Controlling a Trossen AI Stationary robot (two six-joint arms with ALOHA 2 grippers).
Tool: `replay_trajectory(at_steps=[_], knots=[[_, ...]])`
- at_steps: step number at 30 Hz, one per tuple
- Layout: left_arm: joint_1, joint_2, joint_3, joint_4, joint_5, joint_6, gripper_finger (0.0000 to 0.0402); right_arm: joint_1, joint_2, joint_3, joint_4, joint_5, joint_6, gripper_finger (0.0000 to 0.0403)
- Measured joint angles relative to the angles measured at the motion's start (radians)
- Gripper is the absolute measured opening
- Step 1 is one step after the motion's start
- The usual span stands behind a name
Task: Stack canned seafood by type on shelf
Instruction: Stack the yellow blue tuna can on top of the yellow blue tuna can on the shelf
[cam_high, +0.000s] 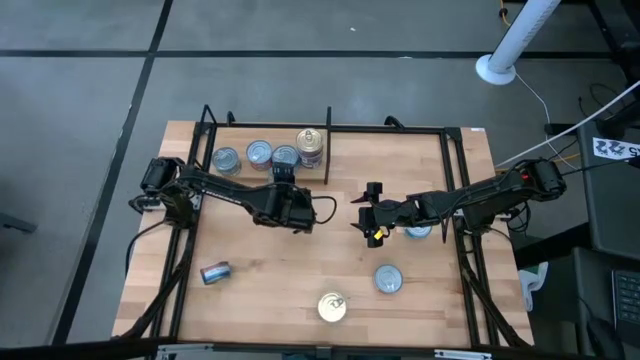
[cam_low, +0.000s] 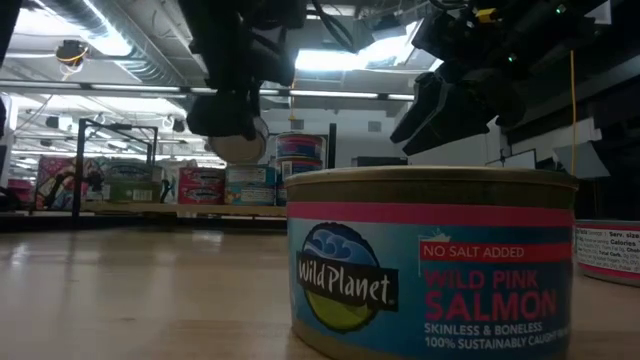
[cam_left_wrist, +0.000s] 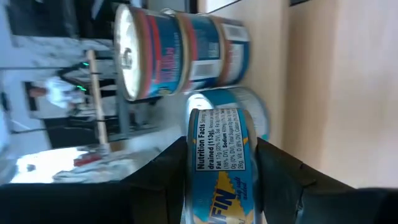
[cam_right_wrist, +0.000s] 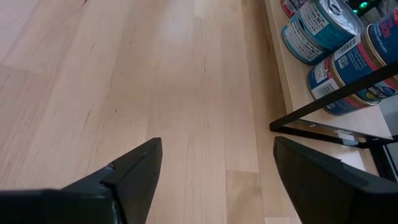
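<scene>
Tin (cam_left_wrist: 217, 168) in left hand (cam_left_wrist: 221, 186), axis upright

salmon tin (cam_low: 432, 262): blue-teal, pink band, gold rim | held tin (cam_left_wrist: 219, 163): blue, yellow lettering | shelf (cam_high: 300, 250): pale wood, black frame

Left end effector (cam_left_wrist: 221, 180) grips a blue tin (cam_left_wrist: 217, 165) before stacked tins (cam_left_wrist: 180, 50)

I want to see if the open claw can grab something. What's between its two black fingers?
Nothing. In the right wrist view, only bare wooden table top shows between the right gripper's open fingers.
</scene>
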Motion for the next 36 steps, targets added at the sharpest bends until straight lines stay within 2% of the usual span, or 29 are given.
replay_trajectory(at_steps=[4, 9, 20, 28, 36], knots=[[0.007, 0.0, 0.0, 0.0, -0.09, 0.058, 0.0148, 0.0, 0.0, 0.0, 0.0, 0.0, 0.0, 0.0308], [0.02, 0.0, 0.0, 0.003, -0.179, 0.058, 0.0152, 0.0, 0.0, 0.0, 0.0, 0.0, 0.0, 0.0308], [0.114, 0.0, 0.0, 0.014, -0.175, 0.054, 0.0154, 0.0, 0.0, 0.0, 0.0, 0.0, 0.0, 0.0308], [0.198, 0.0, 0.0, 0.085, -0.075, 0.058, 0.0154, 0.0, 0.0, 0.0, 0.0, 0.0, 0.0, 0.0308], [0.244, 0.0, 0.0, 0.087, -0.066, 0.05, 0.0155, 0.0, 0.0, 0.0, 0.0, 0.0, 0.0, 0.0308]])
